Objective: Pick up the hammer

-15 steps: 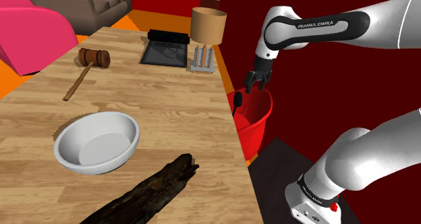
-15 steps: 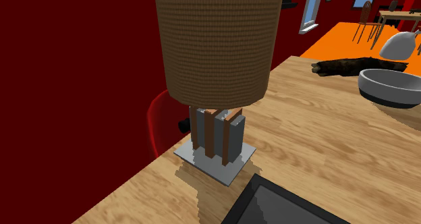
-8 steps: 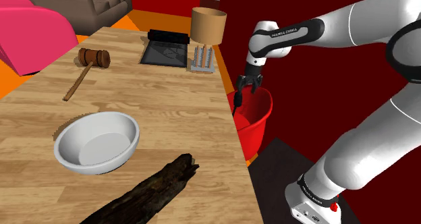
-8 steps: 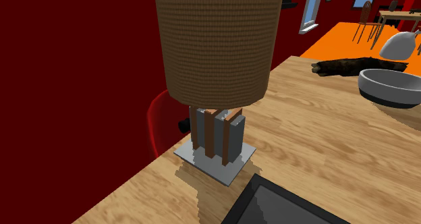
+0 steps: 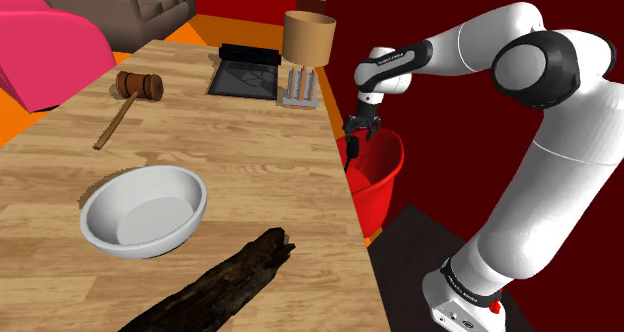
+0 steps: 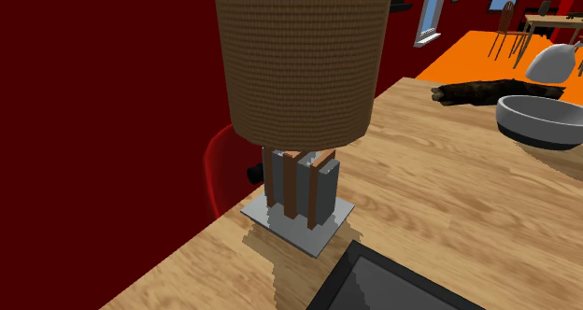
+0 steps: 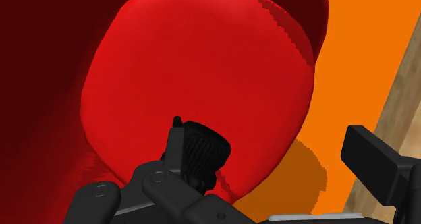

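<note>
The hammer [image 5: 129, 95] has a brown head and a long wooden handle, and lies flat on the wooden table [image 5: 250, 160] near its far left part in the shoulder view. My gripper [image 5: 362, 130] hangs off the table's right edge, over the red bucket [image 5: 378, 170], far from the hammer. The fingers stand apart with nothing held; in the wrist view the gripper [image 7: 270, 175] looks down into the red bucket [image 7: 202, 74], where a black ribbed knob [image 7: 202, 152] pokes up beside one finger.
A white bowl [image 5: 143, 211] and a dark log [image 5: 215, 287] lie on the near table. A black tray [image 5: 245, 78] and a lamp with a woven shade [image 5: 306, 55] stand at the far end. The lamp [image 6: 301, 70] hides much of the second exterior view.
The gripper has drifted towards the shoulder view's left and slightly lower, closer to the table's edge above the bucket. The arm's elbow has swung up and into view. The hammer has not moved.
</note>
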You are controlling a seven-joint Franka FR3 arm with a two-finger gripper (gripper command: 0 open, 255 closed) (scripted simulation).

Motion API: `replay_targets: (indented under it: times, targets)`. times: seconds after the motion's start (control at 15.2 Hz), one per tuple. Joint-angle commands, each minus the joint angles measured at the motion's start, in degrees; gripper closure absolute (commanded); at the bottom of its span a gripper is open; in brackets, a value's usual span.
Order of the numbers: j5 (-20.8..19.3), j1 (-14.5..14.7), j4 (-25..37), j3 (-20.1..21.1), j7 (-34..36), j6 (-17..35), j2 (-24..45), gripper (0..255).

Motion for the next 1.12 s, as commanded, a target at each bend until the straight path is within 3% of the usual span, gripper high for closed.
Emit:
replay_targets:
  times: [0.0,0.26,0.92,0.99,1.06]
  targets:
    - [1.33,-0.99,2.88,-0.43,0.04,0.65,4.11,0]
    - [3.98,-3.27,9.93,-0.9,0.37,1.02,12.62,0]
    - [5.35,-3.79,9.42,-0.21,-0.71,5.32,16.58,0]
    - [5.34,-3.79,9.37,-0.22,-0.71,5.32,16.53,255]
    - [5.34,-3.81,9.42,-0.22,-0.73,5.28,16.55,255]
